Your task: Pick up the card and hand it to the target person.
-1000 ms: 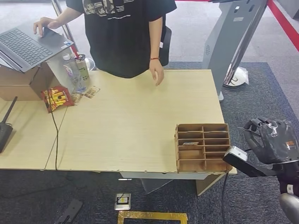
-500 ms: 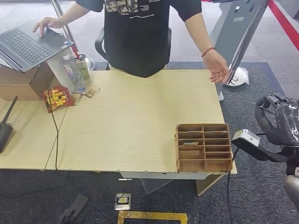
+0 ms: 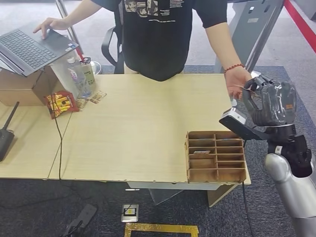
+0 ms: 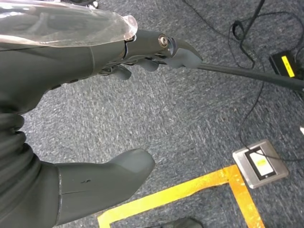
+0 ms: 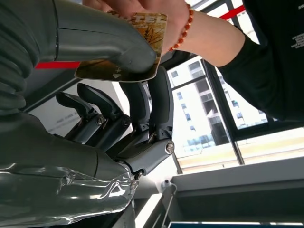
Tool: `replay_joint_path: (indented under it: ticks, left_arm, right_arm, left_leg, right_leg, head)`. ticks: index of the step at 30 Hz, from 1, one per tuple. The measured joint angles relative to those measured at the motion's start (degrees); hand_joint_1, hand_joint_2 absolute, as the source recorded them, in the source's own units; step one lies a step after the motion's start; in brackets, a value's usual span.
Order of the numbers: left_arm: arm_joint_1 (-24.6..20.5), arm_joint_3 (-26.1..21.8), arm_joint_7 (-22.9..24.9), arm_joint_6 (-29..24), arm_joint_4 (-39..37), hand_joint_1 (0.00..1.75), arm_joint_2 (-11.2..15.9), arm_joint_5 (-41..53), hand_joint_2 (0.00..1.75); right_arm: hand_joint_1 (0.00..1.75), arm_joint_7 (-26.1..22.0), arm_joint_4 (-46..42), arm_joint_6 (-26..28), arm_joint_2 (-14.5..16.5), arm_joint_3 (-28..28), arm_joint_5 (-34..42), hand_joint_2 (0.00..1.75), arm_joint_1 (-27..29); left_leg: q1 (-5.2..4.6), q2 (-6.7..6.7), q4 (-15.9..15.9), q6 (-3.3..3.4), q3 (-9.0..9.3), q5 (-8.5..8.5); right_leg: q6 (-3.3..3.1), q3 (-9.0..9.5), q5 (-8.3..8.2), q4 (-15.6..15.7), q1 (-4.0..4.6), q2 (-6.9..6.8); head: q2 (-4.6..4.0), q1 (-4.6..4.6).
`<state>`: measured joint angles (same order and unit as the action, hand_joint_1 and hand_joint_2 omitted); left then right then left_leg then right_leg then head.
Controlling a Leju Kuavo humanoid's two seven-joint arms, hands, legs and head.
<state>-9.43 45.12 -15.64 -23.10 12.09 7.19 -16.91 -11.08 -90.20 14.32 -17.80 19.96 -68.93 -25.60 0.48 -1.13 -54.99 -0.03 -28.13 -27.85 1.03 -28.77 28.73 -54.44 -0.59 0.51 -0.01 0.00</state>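
The right hand (image 3: 269,101) is raised at three o'clock off the table (image 3: 141,128), only its thumb touching the card (image 5: 123,45) held in the person's hand (image 3: 237,81). A second ago it hung lower beside the wooden organizer (image 3: 215,155). The left hand (image 4: 82,109) hangs over carpet, fingers apart, holding nothing.

Even indoor light, soft shadows, bright blown-out windows (image 5: 215,118) behind, glare on plastic wrap (image 5: 64,190)
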Motion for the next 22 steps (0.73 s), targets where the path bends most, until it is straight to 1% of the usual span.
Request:
replay_joint_path:
  ticks: [4, 6, 7, 10, 11, 12, 17, 22]
  left_arm:
    - [0.0, 0.2, 0.2, 0.2, 0.0, 0.0, -0.5, 0.7, 1.75]
    - [0.1, 0.5, 0.5, 0.4, 0.0, 0.0, -0.7, 0.7, 1.75]
    - [0.1, 0.7, 0.6, 0.5, 0.0, 0.0, -0.7, 0.7, 1.75]
    - [0.5, 1.0, 1.2, 0.7, 0.0, 0.0, -0.7, 0.6, 1.75]
    - [0.6, 1.1, 1.3, 0.7, 0.0, 0.0, -0.7, 0.5, 1.75]
    - [0.8, 1.1, 1.4, 0.7, 0.0, 0.0, -0.7, 0.4, 1.75]
    - [1.8, 1.2, 1.3, 0.6, 0.0, 0.0, -0.6, -0.1, 1.75]
    - [2.4, 1.2, 0.6, 0.1, 0.0, 0.0, -0.7, -0.8, 1.75]
  right_arm:
    - [1.75, 0.8, 4.8, 0.5, 2.4, 1.5, -1.5, 1.75, -2.7]
    - [1.71, 1.0, 6.8, 0.6, 3.4, 2.1, -1.9, 1.75, -3.6]
    - [1.48, 1.1, 7.8, 0.6, 4.0, 2.4, -2.1, 1.75, -4.1]
    - [0.24, 1.1, 11.2, 0.5, 5.4, 3.6, -2.0, 1.75, -5.7]
    - [0.03, 0.9, 12.2, 0.5, 5.8, 4.0, -1.3, 1.75, -5.9]
    - [0.0, 0.6, 13.0, 0.5, 6.1, 4.3, -0.3, 1.75, -6.1]
    - [0.0, -0.4, 16.9, 0.7, 7.1, 5.1, 3.6, 1.75, -6.4]
    - [0.0, -0.6, 19.3, 2.5, 7.4, 4.8, 7.8, 1.75, -6.3]
  left_leg:
    - [0.0, 0.0, 0.0, 0.0, -0.02, 0.0]
    - [0.0, -0.02, 0.0, 0.0, -0.04, 0.0]
    - [0.0, -0.03, 0.0, 0.0, -0.05, 0.0]
    - [0.0, -0.04, 0.0, 0.0, -0.06, 0.0]
    - [0.0, -0.04, 0.0, 0.0, -0.06, 0.0]
    - [0.0, -0.04, 0.0, 0.0, -0.06, 0.0]
    - [0.0, -0.05, 0.0, 0.0, -0.09, 0.0]
    - [-0.01, -0.02, 0.0, 0.0, -0.08, 0.0]
  right_leg:
    - [0.0, -0.01, 0.0, 0.0, 0.0, 0.0]
    - [0.0, -0.01, 0.0, 0.0, 0.0, -0.02]
    - [0.0, -0.03, 0.0, 0.0, 0.0, -0.03]
    - [0.0, -0.07, 0.0, 0.0, 0.0, -0.04]
    - [0.0, -0.07, 0.0, 0.0, 0.0, -0.04]
    - [0.0, -0.07, 0.0, 0.0, 0.0, -0.04]
    - [0.0, -0.09, 0.0, 0.0, 0.0, -0.04]
    - [0.0, -0.14, 0.0, 0.0, -0.01, -0.02]
  head:
    - [0.01, 0.0]
    - [0.01, 0.0]
    - [0.01, 0.0]
    - [0.01, -0.01]
    - [0.01, -0.01]
    - [0.0, 0.0]
    - [0.01, -0.01]
    - [-0.01, -0.01]
